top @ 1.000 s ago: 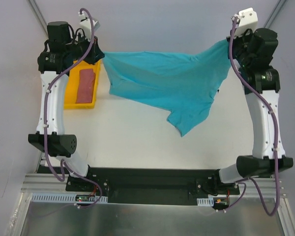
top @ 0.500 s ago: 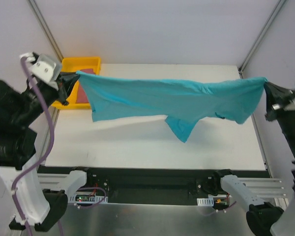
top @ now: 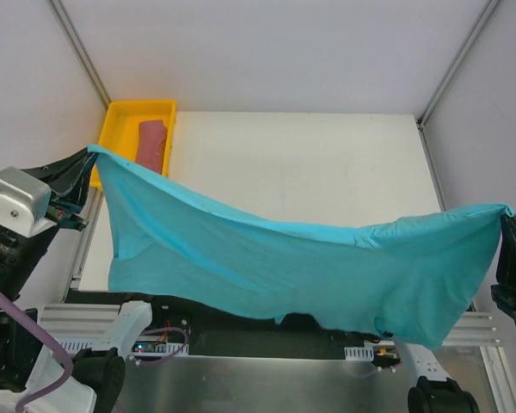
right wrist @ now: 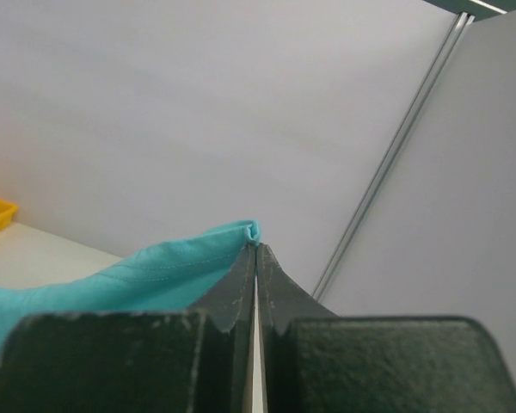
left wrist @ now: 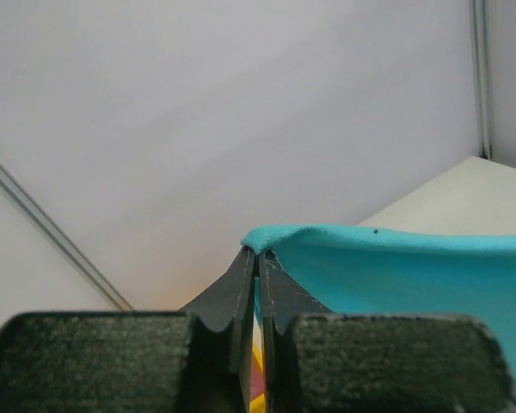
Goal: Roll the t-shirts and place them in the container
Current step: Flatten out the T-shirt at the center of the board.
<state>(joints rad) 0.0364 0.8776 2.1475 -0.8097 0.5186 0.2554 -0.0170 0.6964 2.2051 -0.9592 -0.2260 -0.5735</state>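
Holding both arms up high and far apart, out past the two sides of the table [top: 327,163]. Pinching one top corner of the teal t-shirt [top: 284,267] with the left gripper [top: 90,155], jaws squeezed tight on the cloth. Pinching the far other corner with the right gripper [top: 506,222], jaws squeezed tight the same way. Pointing both grippers mostly forward, toward the back wall.

Stretching the teal t-shirt between the two grippers like washing on a line, up in the air. Letting it sag in the middle and hang down low below both grippers, covering the near edge of the table in the top view.

Counting two arms, two grippers, two t-shirts and one yellow tray [top: 125,120]. Finding the red-pink t-shirt [top: 153,142] lying in the tray, just beyond the left gripper and well apart from the right gripper, touched by neither.

Seeing a broad stretch of teal cloth spreading out from the very end of the shut jaws in each wrist view.
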